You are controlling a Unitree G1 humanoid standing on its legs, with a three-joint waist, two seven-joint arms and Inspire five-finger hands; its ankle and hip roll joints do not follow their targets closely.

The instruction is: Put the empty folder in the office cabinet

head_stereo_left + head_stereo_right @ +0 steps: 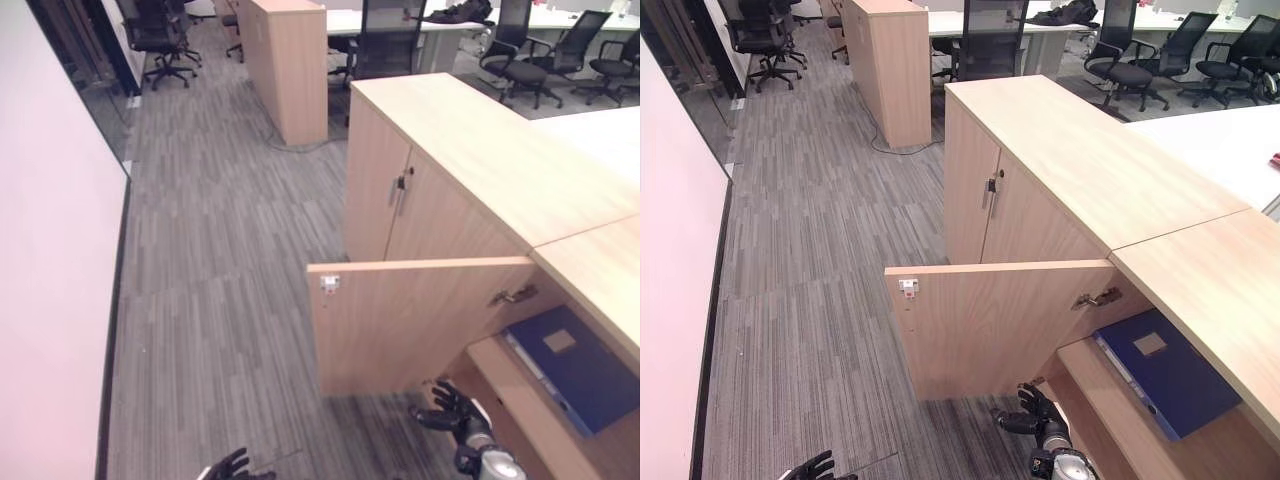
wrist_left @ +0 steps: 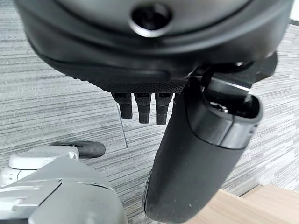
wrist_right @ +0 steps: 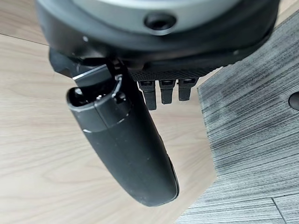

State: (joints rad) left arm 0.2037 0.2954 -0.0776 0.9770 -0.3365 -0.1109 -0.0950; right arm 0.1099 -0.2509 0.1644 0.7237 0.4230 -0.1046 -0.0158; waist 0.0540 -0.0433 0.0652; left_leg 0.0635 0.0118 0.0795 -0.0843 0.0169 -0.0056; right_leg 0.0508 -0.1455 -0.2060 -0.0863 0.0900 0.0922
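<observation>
While the cabinet door (image 1: 990,325) is swung wide open, its free edge is seen well to the left of the right robot hand (image 1: 1038,412), with bare grey floor (image 1: 820,260) left open beyond it. The right robot hand is held released, fingers spread and grasping nothing, just below the door's bottom edge and beside the shelf's front edge (image 1: 1085,385). Up and to the right of that hand, the blue folder (image 1: 1165,375) is laid flat on the cabinet shelf under the worktop (image 1: 1210,285). Its long axis is run diagonally, its pale-edged spine (image 1: 1120,368) turned toward the opening; a small pale label (image 1: 1149,344) is carried on its cover. The left robot hand (image 1: 232,466) is seen low over the floor, fingers relaxed, empty.
</observation>
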